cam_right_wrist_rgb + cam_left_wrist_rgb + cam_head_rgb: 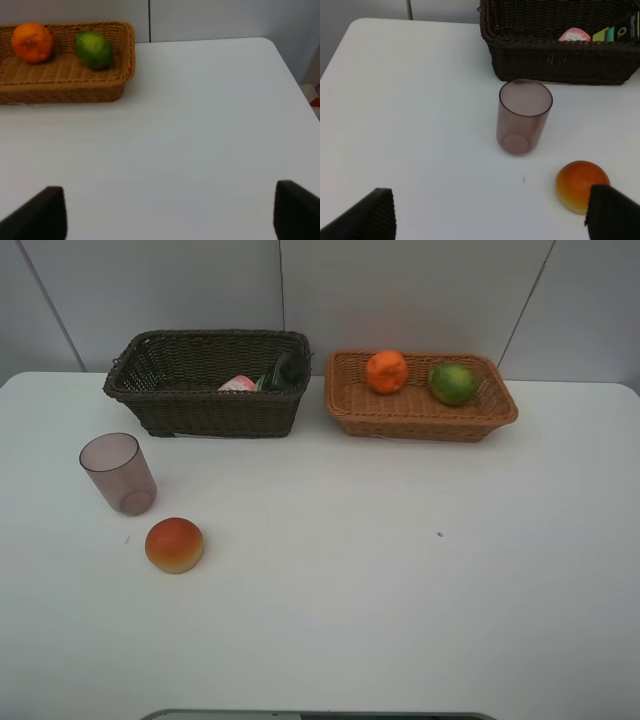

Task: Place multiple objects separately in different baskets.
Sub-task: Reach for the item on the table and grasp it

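Observation:
The purple cup (118, 473) stands upright on the white table, front left, with the red-orange fruit (174, 544) beside it. The dark brown basket (220, 415) holds the pink bottle (238, 384) and the black bottle (284, 372). The tan basket (420, 422) holds the orange (386, 371) and the lime (452, 383). My left gripper (490, 220) is open and empty, short of the cup (523, 116) and the fruit (582, 186). My right gripper (170, 212) is open and empty, well away from the tan basket (60, 90). Neither gripper shows in the exterior view.
The two baskets stand side by side at the table's back edge, against a grey panelled wall. The table's right edge and rounded corner (280, 50) show in the right wrist view. A grey strip of the robot base (320, 715) lies at the front edge.

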Tool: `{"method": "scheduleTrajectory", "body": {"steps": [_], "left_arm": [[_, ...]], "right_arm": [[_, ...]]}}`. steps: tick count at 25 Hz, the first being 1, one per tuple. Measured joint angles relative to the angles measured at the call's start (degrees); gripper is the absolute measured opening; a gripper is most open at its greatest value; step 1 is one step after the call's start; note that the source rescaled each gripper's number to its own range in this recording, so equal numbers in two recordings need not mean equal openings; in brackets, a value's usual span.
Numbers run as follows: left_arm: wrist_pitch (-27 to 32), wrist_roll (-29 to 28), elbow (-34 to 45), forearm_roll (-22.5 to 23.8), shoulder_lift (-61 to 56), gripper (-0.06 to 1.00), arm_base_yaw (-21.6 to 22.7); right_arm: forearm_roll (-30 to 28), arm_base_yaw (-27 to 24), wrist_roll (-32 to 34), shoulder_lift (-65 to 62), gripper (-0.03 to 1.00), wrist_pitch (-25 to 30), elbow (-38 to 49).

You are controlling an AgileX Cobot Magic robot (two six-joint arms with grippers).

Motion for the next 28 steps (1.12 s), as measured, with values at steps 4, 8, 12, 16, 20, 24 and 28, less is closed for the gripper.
{"method": "scheduleTrajectory", "body": {"steps": [4,8,12,16,20,24,28], "left_arm": [[0.0,0.0,0.0,0.0,0.0,0.98,0.0],[0.0,0.0,0.0,0.0,0.0,0.98,0.0],[-0.4,0.0,-0.1,-0.6,0.0,0.98,0.0],[-2.7,0.2,-2.9,-0.9,6.3,0.98,0.0],[-3.1,3.8,-7.6,-1.0,20.1,0.98,-0.1],[-4.7,4.6,-12.8,-1.0,33.4,0.98,-2.2],[-4.2,4.7,-16.9,-1.0,46.6,0.98,-3.2]], "right_arm": [[0.0,0.0,0.0,0.0,0.79,0.0,0.0],[0.0,0.0,0.0,0.0,0.79,0.0,0.0],[0.0,0.0,0.0,0.0,0.79,0.0,0.0],[0.0,0.0,0.0,0.0,0.79,0.0,0.0],[0.0,0.0,0.0,0.0,0.79,0.0,0.0],[0.0,0.0,0.0,0.0,0.79,0.0,0.0],[0.0,0.0,0.0,0.0,0.79,0.0,0.0]]}}
